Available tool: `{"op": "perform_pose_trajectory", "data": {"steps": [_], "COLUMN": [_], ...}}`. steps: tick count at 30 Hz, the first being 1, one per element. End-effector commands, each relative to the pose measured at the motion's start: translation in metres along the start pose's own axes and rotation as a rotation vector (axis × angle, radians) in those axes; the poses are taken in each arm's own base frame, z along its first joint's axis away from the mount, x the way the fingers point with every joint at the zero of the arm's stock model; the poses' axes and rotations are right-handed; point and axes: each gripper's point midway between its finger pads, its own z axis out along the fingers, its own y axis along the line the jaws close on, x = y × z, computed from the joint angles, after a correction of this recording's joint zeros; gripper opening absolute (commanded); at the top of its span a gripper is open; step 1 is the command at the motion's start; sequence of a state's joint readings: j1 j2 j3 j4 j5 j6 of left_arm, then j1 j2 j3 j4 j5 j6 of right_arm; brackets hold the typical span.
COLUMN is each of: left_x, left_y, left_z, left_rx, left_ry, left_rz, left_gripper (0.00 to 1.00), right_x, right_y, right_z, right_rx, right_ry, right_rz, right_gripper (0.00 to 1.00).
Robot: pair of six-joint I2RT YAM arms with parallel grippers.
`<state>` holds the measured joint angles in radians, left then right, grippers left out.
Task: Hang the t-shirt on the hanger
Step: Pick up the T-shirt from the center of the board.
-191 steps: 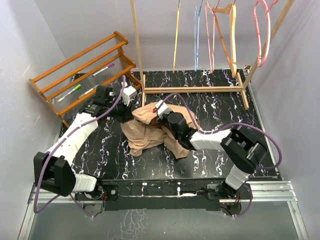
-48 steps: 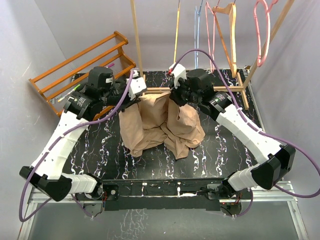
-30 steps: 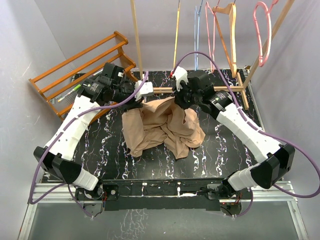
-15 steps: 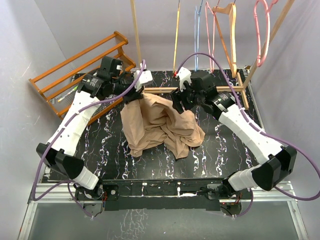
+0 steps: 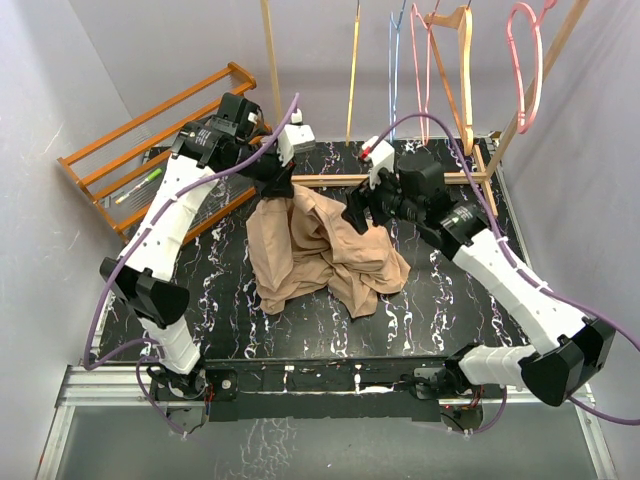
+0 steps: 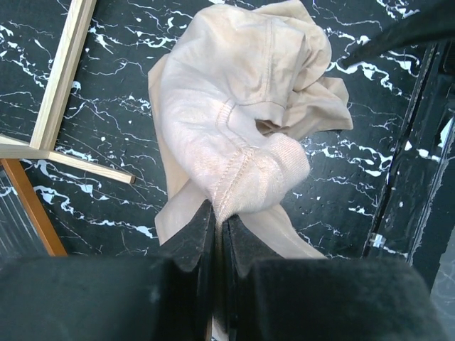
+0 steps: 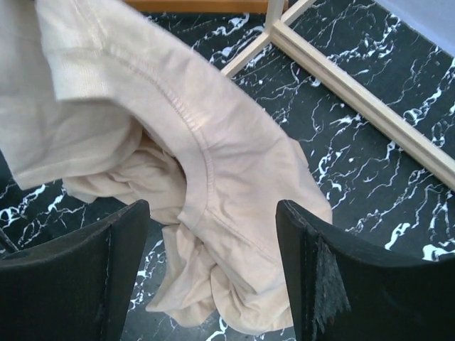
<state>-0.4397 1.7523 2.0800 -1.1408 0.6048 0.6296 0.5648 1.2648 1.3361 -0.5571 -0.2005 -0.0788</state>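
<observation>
1. T-shirt (image 5: pixel 320 255): tan, crumpled in a heap on the black marbled worktop (image 5: pixel 440 300), with one part pulled up toward the back left.
2. Left fingers (image 6: pixel 213 224): clenched on a ribbed edge of the cloth, holding it above the heap.
3. Right fingers (image 7: pixel 124 241): spread wide, grasping nothing; the neckline seam shows between them, farther off.
4. Hanger (image 5: pixel 353 75): yellow, hanging at the back above the wooden frame (image 5: pixel 400 180), well apart from the cloth.
</observation>
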Motion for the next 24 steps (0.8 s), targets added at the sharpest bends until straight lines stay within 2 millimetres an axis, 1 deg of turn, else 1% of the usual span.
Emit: {"op": "perform_pose_trajectory", "data": {"steps": [1, 4, 6, 12, 13, 15, 18, 21, 24], "left_x": [-0.024, -0.031, -0.033, -0.038, -0.039, -0.040, -0.042, -0.043, -0.040], "left_y": [-0.009, -0.005, -0.003, -0.001, 0.000, 0.002, -0.001, -0.004, -0.007], "left_z": [-0.017, -0.016, -0.015, -0.017, -0.017, -0.017, -0.017, -0.018, -0.022], "left_rx": [0.005, -0.009, -0.016, -0.015, -0.015, -0.009, 0.026, 0.061, 0.085], "left_ry": [-0.067, -0.082, -0.092, -0.127, -0.133, -0.143, -0.158, -0.168, -0.174], "left_rz": [-0.061, -0.112, -0.147, -0.220, -0.231, -0.252, -0.283, -0.314, -0.336], "left_gripper": [0.00, 0.00, 0.00, 0.00, 0.00, 0.00, 0.00, 0.00, 0.00], "right_x": [-0.005, 0.003, 0.011, 0.038, 0.044, 0.050, 0.069, 0.081, 0.087], "right_y": [0.007, 0.009, 0.014, 0.019, 0.020, 0.025, 0.028, 0.017, 0.002], "right_z": [0.005, 0.013, 0.021, 0.043, 0.046, 0.052, 0.065, 0.075, 0.078], "right_rx": [0.012, 0.043, 0.052, 0.081, 0.088, 0.101, 0.139, 0.213, 0.304], "right_ry": [-0.124, -0.164, -0.160, -0.137, -0.132, -0.138, -0.121, -0.117, -0.122], "right_rz": [-0.011, -0.029, -0.046, -0.061, -0.065, -0.071, -0.076, -0.068, -0.074], "right_gripper": [0.74, 0.74, 0.74, 0.72, 0.72, 0.72, 0.71, 0.66, 0.50]}}
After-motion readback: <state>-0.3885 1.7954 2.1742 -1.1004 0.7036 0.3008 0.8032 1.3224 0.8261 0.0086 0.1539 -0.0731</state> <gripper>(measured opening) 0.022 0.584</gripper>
